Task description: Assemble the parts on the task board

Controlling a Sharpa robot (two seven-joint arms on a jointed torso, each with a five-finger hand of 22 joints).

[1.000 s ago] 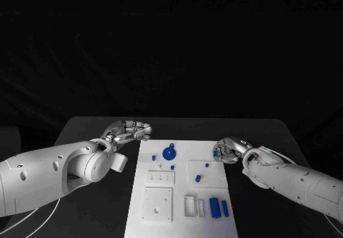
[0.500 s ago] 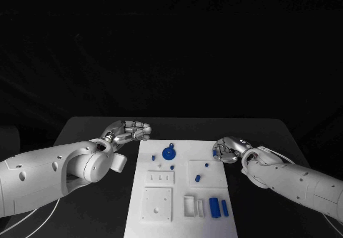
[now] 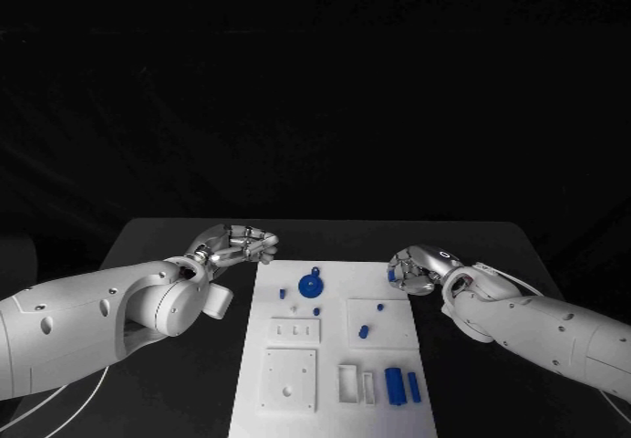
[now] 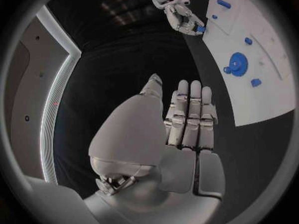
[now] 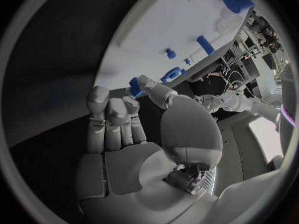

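The right hand (image 3: pixel 418 271) pinched a small blue part (image 3: pixel 393 273) at the task board's (image 3: pixel 296 401) right edge; the left hand (image 3: pixel 241 245) was empty, fingers loosely curled. Alignment over its socket was advisable before lowering.

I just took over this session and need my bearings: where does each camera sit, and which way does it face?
Head view: on the robot's head, looking down at the task board; both arms enter.
Left wrist view: behind the left hand, facing the board's blue gear.
Right wrist view: behind the right hand, which pinches a blue part.
All three views share the board.
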